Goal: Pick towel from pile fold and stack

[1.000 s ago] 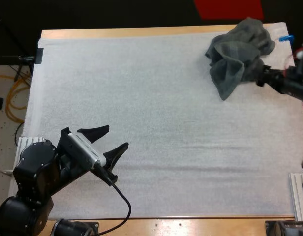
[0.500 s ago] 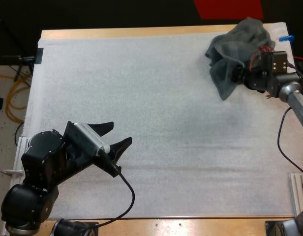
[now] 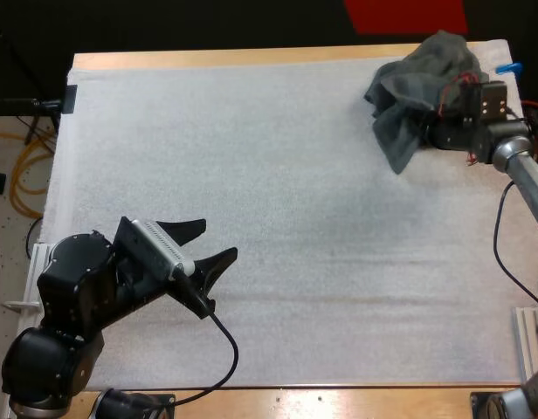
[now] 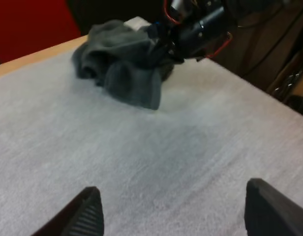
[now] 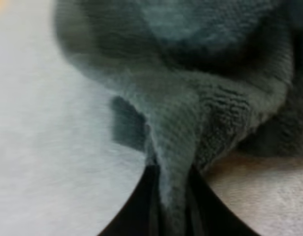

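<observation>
Snugly within right gripper (image 5: pixel 171 179), crumpled towel (image 5: pixel 191 73).

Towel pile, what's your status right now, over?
Right pincer shut on a fold of the crumpled towel at the far right corner of the mat. Left pincer open, over its near left. Nothing in the way.

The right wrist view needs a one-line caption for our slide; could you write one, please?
Right claw pinching a fold of the crumpled grey-green towel on the white mat.
</observation>
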